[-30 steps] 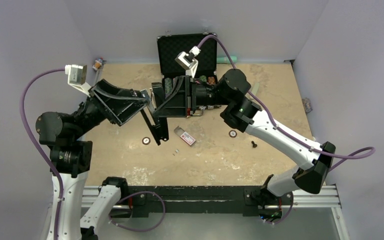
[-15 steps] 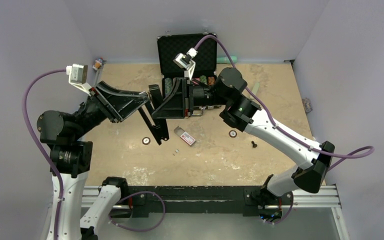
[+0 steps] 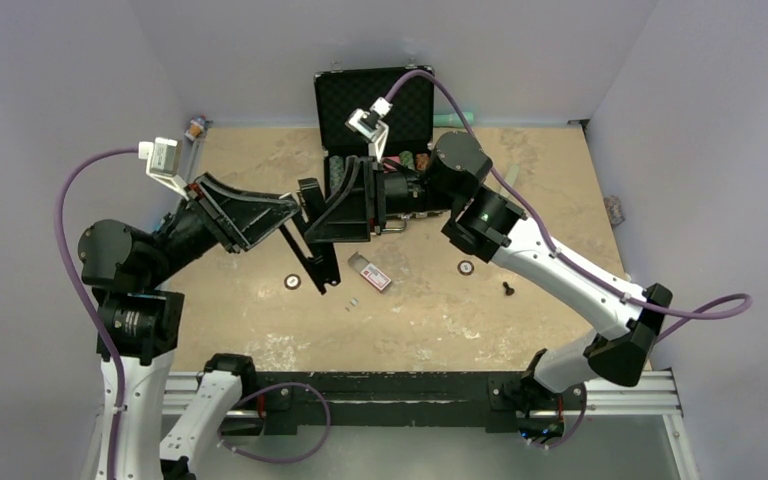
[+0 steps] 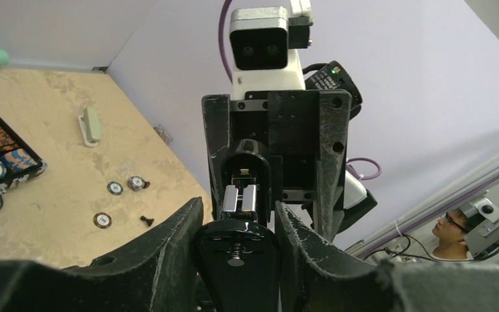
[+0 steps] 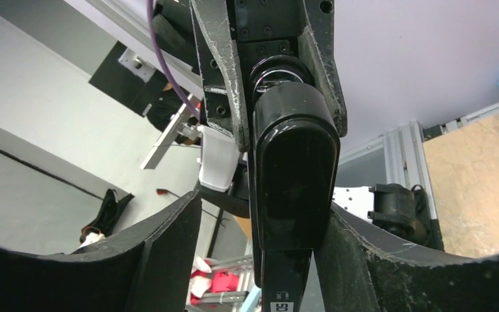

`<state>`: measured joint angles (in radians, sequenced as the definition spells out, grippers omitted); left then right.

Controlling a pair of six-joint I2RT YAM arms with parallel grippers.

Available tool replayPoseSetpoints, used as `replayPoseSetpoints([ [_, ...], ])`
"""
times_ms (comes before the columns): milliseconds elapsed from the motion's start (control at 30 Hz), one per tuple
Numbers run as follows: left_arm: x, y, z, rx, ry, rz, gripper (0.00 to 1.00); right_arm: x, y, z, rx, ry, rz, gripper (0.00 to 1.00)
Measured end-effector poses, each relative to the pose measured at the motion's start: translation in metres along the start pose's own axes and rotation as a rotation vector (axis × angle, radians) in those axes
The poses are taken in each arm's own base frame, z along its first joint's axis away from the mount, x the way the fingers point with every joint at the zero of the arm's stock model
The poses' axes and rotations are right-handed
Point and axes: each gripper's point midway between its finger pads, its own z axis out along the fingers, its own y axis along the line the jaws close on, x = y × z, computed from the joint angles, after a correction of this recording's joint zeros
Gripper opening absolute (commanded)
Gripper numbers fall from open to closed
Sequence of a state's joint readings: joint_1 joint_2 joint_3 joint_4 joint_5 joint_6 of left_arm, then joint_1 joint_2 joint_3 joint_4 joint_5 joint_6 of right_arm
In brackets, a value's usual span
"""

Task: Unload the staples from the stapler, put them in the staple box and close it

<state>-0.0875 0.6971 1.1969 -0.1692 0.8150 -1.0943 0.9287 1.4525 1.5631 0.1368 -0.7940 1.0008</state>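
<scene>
**Stapler gripped in my left hand, staples lying below**

My left hand (image 4: 236,218) is closed narrow on the slim black desk stapler (image 3: 311,262). Both fingers press against its glossy base, and its spring and silvery metal channel face my wrist. The stapler's long half reaches out toward my bases, over the sandy tabletop (image 3: 260,320); I cannot tell whether its tip touches.

My right hand (image 5: 263,207) meets the left head-on, with the stapler's rounded top arm between its fingers. They stand wider than the arm: one finger (image 5: 357,260) lies against it and the other stays apart.

A tiny silvery-grey strip of staples (image 3: 354,303) lies on the tabletop below both hands, on the side nearer my bases. It is close to a small red-and-white rectangular box (image 3: 371,273). Beyond my right hand sits an open black case (image 3: 340,95).
</scene>
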Motion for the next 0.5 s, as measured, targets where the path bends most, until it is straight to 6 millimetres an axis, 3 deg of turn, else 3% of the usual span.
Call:
replayPoseSetpoints([
  [200,0.008,0.009,-0.006,-0.067,0.027,-0.003,0.0,-0.003,-0.012,-0.011,0.077,-0.013,-0.011,0.72],
  [500,0.029,0.023,-0.02,-0.15,0.079,-0.005,0.0,-0.042,-0.042,-0.053,0.318,-0.134,-0.076,0.69],
])
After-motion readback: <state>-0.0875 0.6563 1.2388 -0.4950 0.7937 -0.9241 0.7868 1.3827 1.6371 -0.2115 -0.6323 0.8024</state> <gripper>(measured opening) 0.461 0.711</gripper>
